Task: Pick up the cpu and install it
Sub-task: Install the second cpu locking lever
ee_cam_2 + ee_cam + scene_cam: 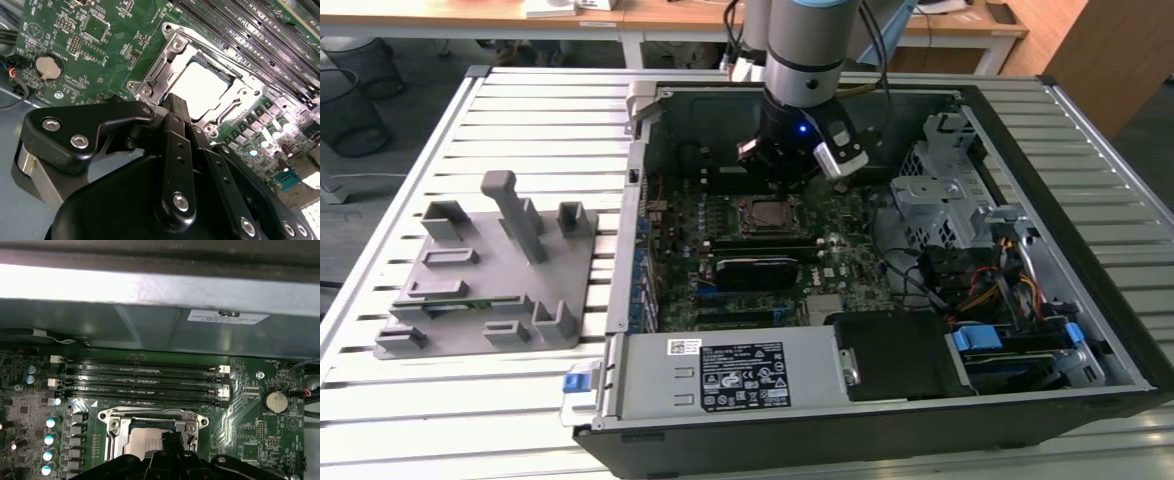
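In the second wrist view the claw hung just above the socket frame, fingers pressed together on nothing, tips over the frame's near edge. The cpu lay flat inside that frame, its silver top bare, so by my read the seating step looked done or nearly so. Any next move would call for care around the frame, with the memory slots just beyond it on the motherboard.
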{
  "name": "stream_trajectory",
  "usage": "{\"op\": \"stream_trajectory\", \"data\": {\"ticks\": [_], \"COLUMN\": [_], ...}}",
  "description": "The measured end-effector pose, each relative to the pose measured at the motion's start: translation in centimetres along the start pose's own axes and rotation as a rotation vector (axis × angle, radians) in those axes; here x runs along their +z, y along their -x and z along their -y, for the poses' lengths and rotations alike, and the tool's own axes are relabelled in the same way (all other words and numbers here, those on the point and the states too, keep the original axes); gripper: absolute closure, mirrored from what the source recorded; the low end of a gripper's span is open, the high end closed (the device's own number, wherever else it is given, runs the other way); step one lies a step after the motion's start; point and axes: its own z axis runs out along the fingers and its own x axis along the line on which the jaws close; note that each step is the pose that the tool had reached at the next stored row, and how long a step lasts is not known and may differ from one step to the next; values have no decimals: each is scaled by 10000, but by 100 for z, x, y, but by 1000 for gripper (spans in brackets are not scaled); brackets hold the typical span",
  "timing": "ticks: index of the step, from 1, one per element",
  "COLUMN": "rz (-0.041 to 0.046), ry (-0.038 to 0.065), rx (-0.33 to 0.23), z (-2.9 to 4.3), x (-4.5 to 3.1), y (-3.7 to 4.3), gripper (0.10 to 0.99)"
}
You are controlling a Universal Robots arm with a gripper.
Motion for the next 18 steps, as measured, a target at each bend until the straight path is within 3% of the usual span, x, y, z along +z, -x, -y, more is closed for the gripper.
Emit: {"op": "stream_trajectory", "data": {"ticks": [7, 12, 18], "rz": [0, -2, -1], "ry": [-11, -41, -54], "rx": [-1, 0, 1], "z": [-19, -25, -19], "x": [-221, -295, -311], "y": [2, 0, -1], "gripper": [980, 980, 980]}}
